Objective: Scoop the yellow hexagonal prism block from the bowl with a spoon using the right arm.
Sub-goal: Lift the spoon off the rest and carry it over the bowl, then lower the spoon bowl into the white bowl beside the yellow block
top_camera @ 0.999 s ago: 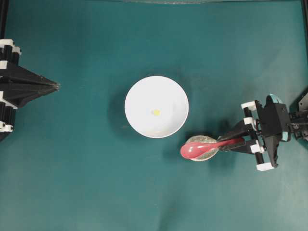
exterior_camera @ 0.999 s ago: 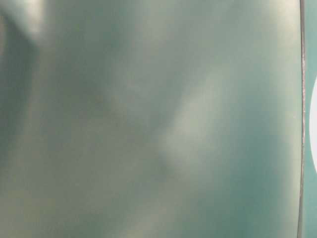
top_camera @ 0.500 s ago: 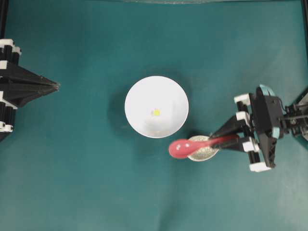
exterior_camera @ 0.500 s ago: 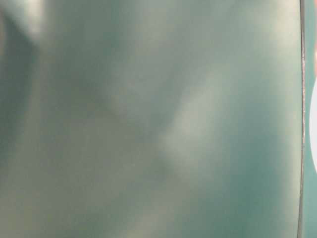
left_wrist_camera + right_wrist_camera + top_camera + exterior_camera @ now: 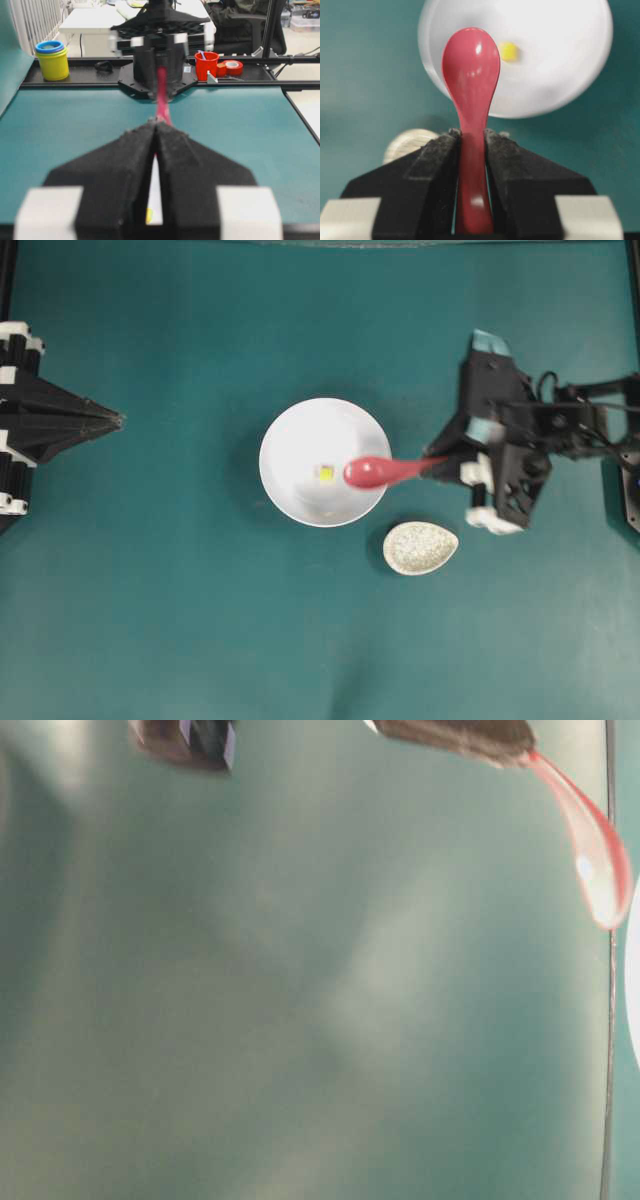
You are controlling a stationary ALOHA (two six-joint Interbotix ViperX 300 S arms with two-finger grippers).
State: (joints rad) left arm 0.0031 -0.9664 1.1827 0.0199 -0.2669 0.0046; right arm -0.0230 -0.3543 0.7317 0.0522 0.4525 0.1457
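The white bowl (image 5: pixel 325 462) sits near the middle of the teal table (image 5: pixel 200 620) and holds the yellow hexagonal prism block (image 5: pixel 326 473), which lies on the bowl's floor close to its centre. Just beside the bowl, toward the right arm's side, the small speckled oval dish (image 5: pixel 420 547) lies apart from it with nothing in it. The right gripper (image 5: pixel 437 457) reaches in from the overhead view's right edge, its fingers clamped on the handle of the pink-red spoon (image 5: pixel 375 471); the scoop hangs over the bowl's inner edge, just beside the block, and the pictures do not show whether it touches either. In the right wrist view the spoon (image 5: pixel 471 90) runs straight out between the two black fingers (image 5: pixel 432 170), its scoop in front of the bowl (image 5: pixel 555 60) with the block (image 5: pixel 508 51) just to its right. The table-level view catches the spoon (image 5: pixel 590 850) tilted scoop-down. The left gripper (image 5: pixel 112 420) rests at the table's far left, well apart from the bowl, its pointed fingers (image 5: pixel 125 165) pressed together on nothing. No readable writing shows on anything.
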